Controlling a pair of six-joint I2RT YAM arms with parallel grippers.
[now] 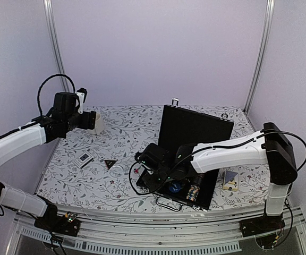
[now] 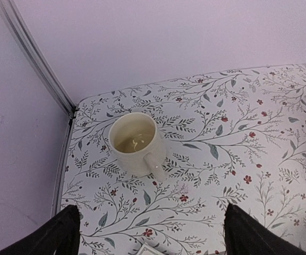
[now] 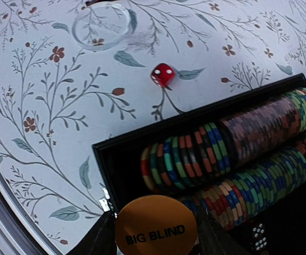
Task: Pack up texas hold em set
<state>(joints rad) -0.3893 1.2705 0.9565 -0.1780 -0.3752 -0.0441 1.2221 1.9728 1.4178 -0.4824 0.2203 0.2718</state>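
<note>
The black briefcase (image 1: 195,130) lies open right of centre with its lid upright. In the right wrist view its tray (image 3: 108,159) holds multicoloured chip rows (image 3: 232,138) and dark dice (image 3: 256,236). My right gripper (image 3: 155,234) is shut on an orange disc (image 3: 155,226) marked BIG BLIND, held over the case's corner; from above the gripper (image 1: 163,175) sits over the case's left end. A red die (image 3: 162,74) lies on the table just outside the case. A black triangle (image 1: 110,163) and a small card deck (image 1: 85,158) lie to the left. My left gripper (image 2: 153,241) is open and empty.
A cream mug (image 2: 137,142) stands at the back left, just ahead of my left gripper (image 1: 92,121). A clear round disc (image 3: 100,24) lies on the cloth beyond the die. Another card pack (image 1: 230,179) lies right of the case. A blue disc (image 1: 175,187) is in the case.
</note>
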